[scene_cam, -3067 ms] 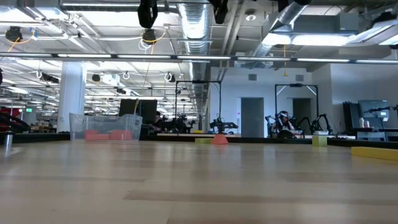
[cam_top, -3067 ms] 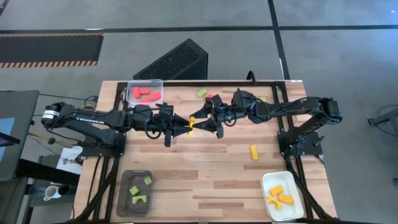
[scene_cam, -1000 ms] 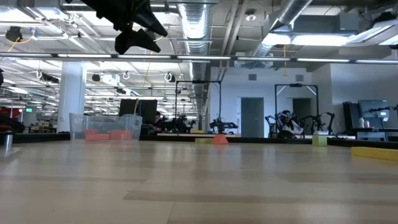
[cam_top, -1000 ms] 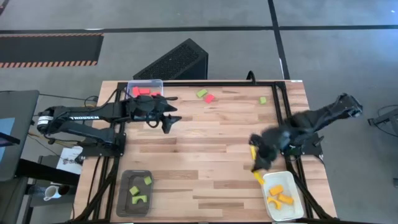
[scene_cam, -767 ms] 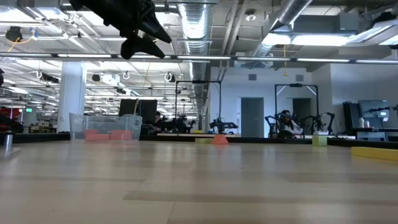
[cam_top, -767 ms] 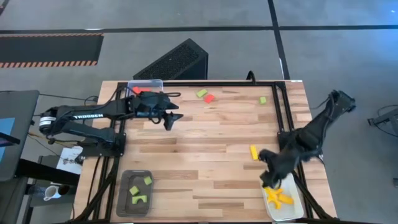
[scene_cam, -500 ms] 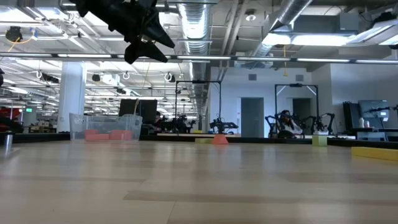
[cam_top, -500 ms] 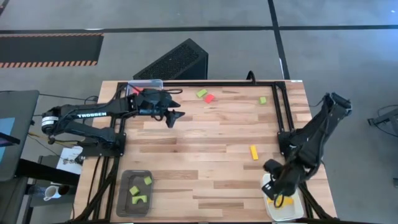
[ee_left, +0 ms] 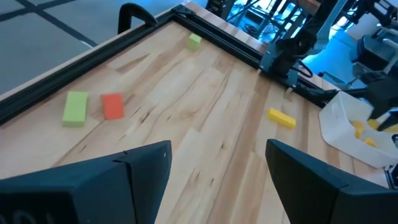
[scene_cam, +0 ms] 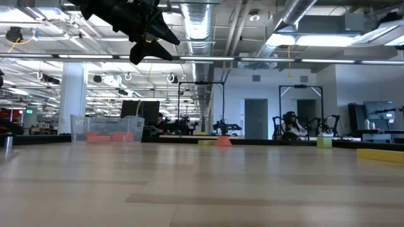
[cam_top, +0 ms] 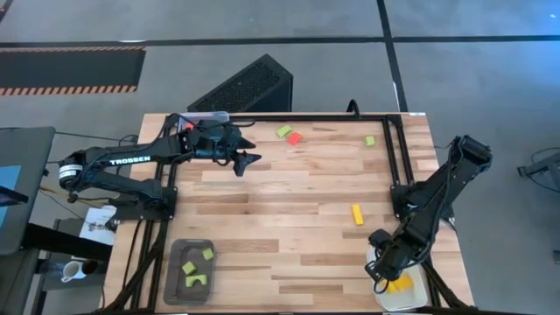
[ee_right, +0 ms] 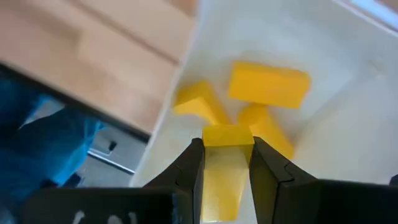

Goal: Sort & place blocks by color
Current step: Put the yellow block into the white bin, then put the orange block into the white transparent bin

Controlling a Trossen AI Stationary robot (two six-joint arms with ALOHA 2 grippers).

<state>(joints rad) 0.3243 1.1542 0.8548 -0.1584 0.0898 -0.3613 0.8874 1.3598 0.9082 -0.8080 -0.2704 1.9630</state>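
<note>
Both arms are built of dark, near-black segments with rounded joint housings, and the left arm (cam_top: 122, 162) carries white lettering along its long link and a pale, silvery cap at its elbow joint. The right arm (cam_top: 435, 203) is the same matte black, with no lettering visible on it from above. In the wrist views each arm's fingers (ee_left: 311, 177) are dark, flat-faced, angular blades, and the right arm's fingers (ee_right: 189, 169) taper to narrow, blunt tips.
</note>
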